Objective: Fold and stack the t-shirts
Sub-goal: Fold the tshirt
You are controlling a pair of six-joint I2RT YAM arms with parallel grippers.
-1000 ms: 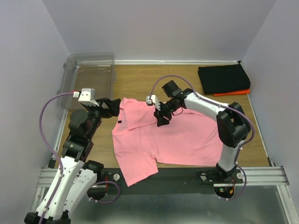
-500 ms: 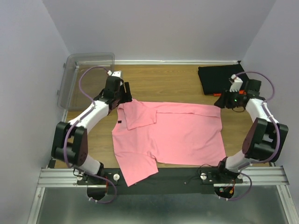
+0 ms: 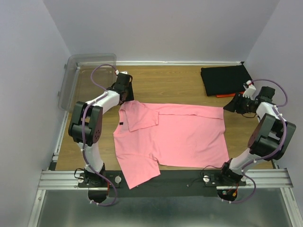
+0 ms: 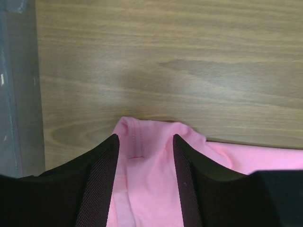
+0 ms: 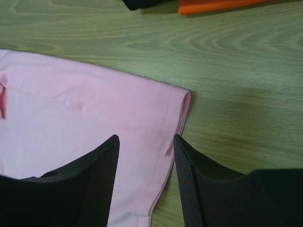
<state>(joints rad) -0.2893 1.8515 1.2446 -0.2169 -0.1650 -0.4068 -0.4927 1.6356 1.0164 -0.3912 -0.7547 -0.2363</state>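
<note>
The left end effector, half wide, straddles the pink t-shirt at its 10 o'clock corner. The right end effector, half wide, is over the 2 o'clock corner. The shirt lies in the middle of the tabletop, long way 9 to 3, neck at 9. Its dark label is too small to read.

There are 1 pink t-shirt, 1 black t-shirt, 1 orange t-shirt and 1 clear bin.

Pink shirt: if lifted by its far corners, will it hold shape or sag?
Probably sags: the pink shirt lies limp, one flap folded onto itself. Likely light, since the cloth looks thin. Pushed, it would probably bunch on the table.
</note>
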